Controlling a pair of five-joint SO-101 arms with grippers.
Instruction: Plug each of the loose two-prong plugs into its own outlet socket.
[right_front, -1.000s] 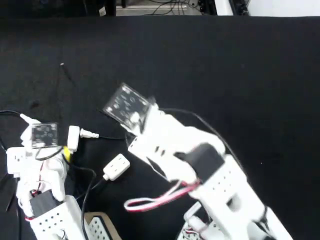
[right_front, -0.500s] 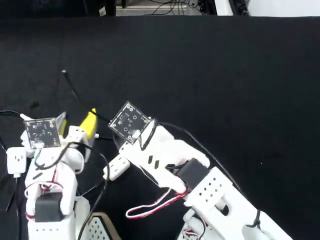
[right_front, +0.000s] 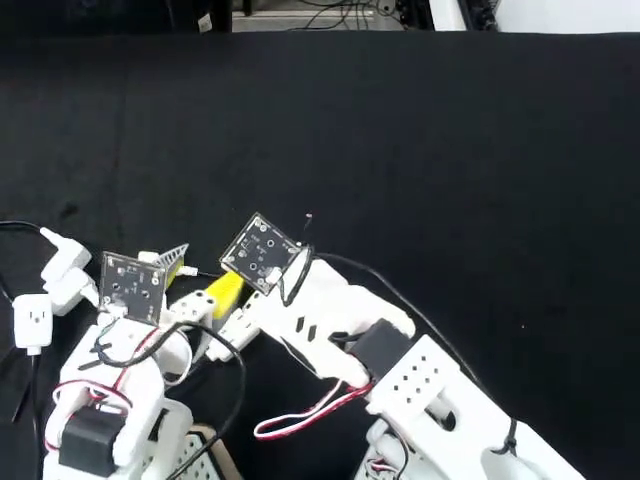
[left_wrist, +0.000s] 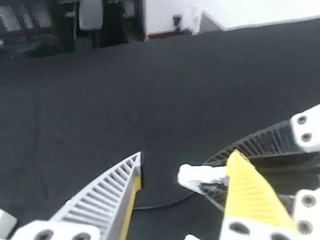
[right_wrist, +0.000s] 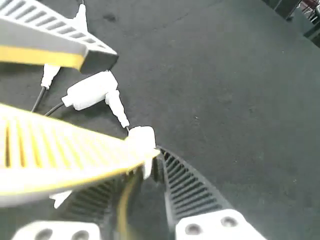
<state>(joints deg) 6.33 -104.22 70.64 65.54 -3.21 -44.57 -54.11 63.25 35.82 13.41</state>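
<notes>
White printed arms (right_front: 420, 390); red-white cables (right_front: 318, 407); yellow-grey ribbed gripper fingers (left_wrist: 250, 195).

Even light, perhaps overhead; faint shadows

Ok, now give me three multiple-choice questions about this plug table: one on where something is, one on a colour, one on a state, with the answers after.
1. The white plug and the white socket block lie:
A) at the left side of the table, outside the left arm
B) at the far right corner
C) at the middle of the far edge

2. One finger of the left hand is:
A) red
B) yellow
C) green

3. The left hand is:
A) shut on a cable
B) shut on nothing
C) open

Answers:
1 A, the high view shows both just outside the left arm.
2 B, the left wrist view shows a yellow finger.
3 C, a wide gap separates its fingers.
</notes>
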